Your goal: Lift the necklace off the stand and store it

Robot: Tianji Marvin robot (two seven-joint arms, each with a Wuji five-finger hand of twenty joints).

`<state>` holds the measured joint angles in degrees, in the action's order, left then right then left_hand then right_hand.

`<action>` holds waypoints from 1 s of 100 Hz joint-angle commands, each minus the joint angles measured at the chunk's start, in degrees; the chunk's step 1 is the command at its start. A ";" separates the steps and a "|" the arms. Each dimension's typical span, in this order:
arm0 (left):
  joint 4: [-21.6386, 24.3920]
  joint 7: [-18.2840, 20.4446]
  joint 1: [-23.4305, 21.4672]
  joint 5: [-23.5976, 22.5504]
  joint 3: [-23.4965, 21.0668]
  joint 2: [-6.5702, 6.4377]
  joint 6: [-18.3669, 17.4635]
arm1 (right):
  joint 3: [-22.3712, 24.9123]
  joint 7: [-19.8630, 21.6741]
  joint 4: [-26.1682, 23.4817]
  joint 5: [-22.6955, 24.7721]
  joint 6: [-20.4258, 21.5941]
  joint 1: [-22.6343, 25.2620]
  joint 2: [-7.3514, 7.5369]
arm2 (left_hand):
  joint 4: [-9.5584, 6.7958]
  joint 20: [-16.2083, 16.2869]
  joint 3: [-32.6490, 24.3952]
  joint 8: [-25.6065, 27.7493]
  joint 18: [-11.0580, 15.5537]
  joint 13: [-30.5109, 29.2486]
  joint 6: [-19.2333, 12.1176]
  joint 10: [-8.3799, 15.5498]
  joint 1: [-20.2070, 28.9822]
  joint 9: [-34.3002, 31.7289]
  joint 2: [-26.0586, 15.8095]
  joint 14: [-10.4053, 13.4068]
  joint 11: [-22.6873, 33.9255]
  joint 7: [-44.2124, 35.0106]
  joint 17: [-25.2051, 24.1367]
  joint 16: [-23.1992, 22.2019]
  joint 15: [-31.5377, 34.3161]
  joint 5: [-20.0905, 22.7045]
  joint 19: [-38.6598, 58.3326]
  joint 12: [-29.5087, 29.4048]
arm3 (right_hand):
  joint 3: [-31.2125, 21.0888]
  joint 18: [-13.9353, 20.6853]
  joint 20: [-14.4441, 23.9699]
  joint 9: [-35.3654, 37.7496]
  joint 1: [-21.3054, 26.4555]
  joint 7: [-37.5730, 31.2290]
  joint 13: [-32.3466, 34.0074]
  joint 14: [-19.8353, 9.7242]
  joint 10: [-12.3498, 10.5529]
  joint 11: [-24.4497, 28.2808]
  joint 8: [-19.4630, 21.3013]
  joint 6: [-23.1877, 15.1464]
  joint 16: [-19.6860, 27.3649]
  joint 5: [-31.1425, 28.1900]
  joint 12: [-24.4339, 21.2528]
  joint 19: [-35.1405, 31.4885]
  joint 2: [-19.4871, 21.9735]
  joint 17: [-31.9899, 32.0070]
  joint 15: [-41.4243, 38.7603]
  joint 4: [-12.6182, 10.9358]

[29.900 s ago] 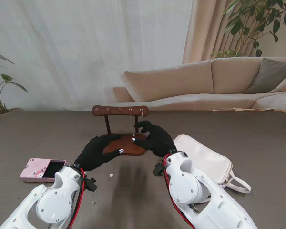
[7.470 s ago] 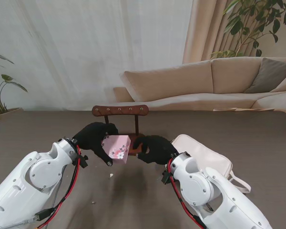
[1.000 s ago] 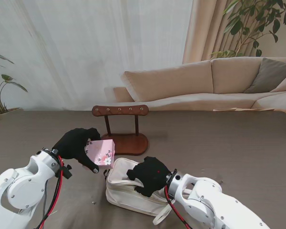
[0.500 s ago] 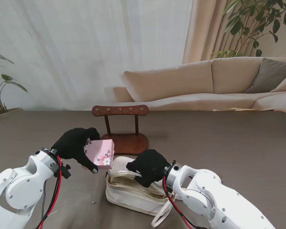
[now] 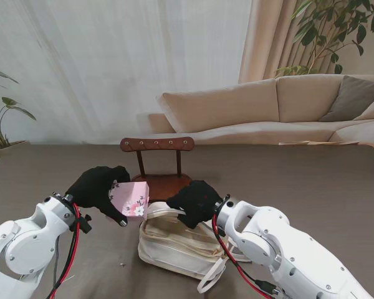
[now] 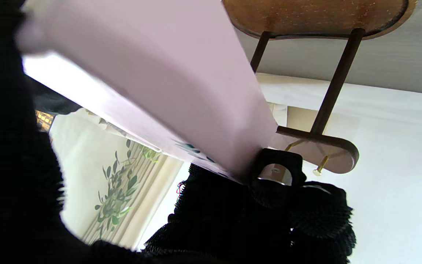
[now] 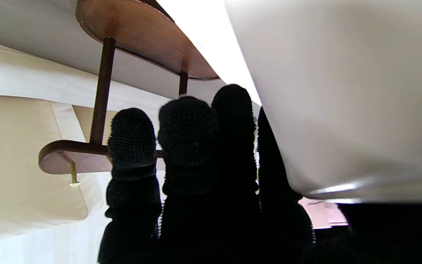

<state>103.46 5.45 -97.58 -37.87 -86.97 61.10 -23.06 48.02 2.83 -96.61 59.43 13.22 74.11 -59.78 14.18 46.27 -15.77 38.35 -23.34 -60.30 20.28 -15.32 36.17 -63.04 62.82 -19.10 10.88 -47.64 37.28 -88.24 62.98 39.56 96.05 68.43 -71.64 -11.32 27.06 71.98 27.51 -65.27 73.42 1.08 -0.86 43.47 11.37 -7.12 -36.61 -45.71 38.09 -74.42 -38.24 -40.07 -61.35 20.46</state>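
Now lower, right robot hand (image 5: 196, 202) grips bag (image 5: 174, 243); wrist view hides strap.

The stand (image 5: 157, 163) sits on the worktop (image 5: 311, 180) at mid-depth, its base toward me and its peg bar on the far side. Nearer to me lies the bag (image 5: 177, 244), just right of centre. The box (image 5: 134, 199) is held off the worktop in the left robot hand (image 5: 100, 187), left of the bag's far edge. The right robot hand (image 5: 196, 202) grips that far edge, between stand and bag. A sofa (image 5: 280, 109) lies beyond the worktop.
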 commanded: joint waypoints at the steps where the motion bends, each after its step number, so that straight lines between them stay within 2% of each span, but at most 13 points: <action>1: 1.17 1.10 -0.39 -0.05 -0.26 0.08 -0.13 | 0.16 1.17 -0.02 -0.11 -0.63 -1.08 -0.53 | -5.86 -0.32 -54.65 5.48 4.92 -3.30 6.66 3.18 14.07 -10.93 -9.63 9.93 19.43 -39.27 -0.53 -1.05 6.11 3.86 -3.94 5.92 | -4.20 -1.91 2.16 2.90 4.10 -2.05 2.24 -1.27 -0.54 0.59 1.39 -2.44 -0.63 -0.40 0.59 -2.80 1.53 -5.84 -1.50 0.47; 35: 1.64 1.52 -0.47 -0.20 -0.36 -0.02 -0.62 | -0.51 4.72 0.55 -3.43 -3.22 -3.53 -0.74 | -5.86 -0.32 -54.61 5.51 4.88 -3.21 6.64 3.18 14.04 -10.94 -9.71 10.02 19.43 -39.27 -0.60 -1.05 6.08 3.86 -3.94 5.93 | -3.39 -2.86 2.37 1.48 3.10 -2.34 2.16 -1.01 0.38 0.98 1.63 -1.12 -0.54 1.09 1.15 -2.93 2.81 -6.01 -2.60 0.29; 62: 2.11 2.14 -0.39 0.05 -0.06 -0.10 -0.20 | 1.24 4.94 -0.18 -4.60 -2.17 -2.16 -0.69 | -5.87 -0.32 -54.57 5.52 4.87 -3.21 6.64 3.12 14.09 -10.92 -9.82 10.02 19.41 -39.26 -0.60 -1.06 6.07 3.87 -3.95 5.93 | -3.02 -2.48 2.51 5.45 3.74 -2.77 2.31 -2.22 -0.20 2.96 1.74 -1.41 -2.86 -0.16 0.88 -4.37 2.66 -9.95 -9.03 0.25; 100: 2.84 2.84 -0.41 0.29 0.08 -0.21 -0.27 | 1.56 6.27 -0.93 -7.33 -4.02 -3.72 -1.08 | -5.83 -0.29 -54.35 5.61 4.98 -3.10 6.51 3.25 14.06 -10.82 -9.93 10.05 19.38 -39.25 -0.82 -1.09 6.06 3.72 -3.97 5.99 | -2.84 -2.67 2.36 5.65 3.73 -2.75 2.15 -1.94 -0.15 2.55 1.84 -1.28 -2.76 -0.18 0.88 -4.35 2.97 -9.99 -9.49 0.22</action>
<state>105.66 7.00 -97.95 -37.87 -86.94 60.87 -23.35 49.56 8.36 -96.87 52.36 9.42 71.03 -60.46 14.18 46.27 -15.77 38.35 -23.34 -60.31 20.43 -15.50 36.17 -63.05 62.81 -19.09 11.11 -47.85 37.28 -88.24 63.03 39.56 96.05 68.43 -71.64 -11.93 28.22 74.71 27.53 -65.40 74.15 0.98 -1.21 45.43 11.78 -5.26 -38.67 -46.51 38.74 -76.08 -38.11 -40.07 -69.58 20.46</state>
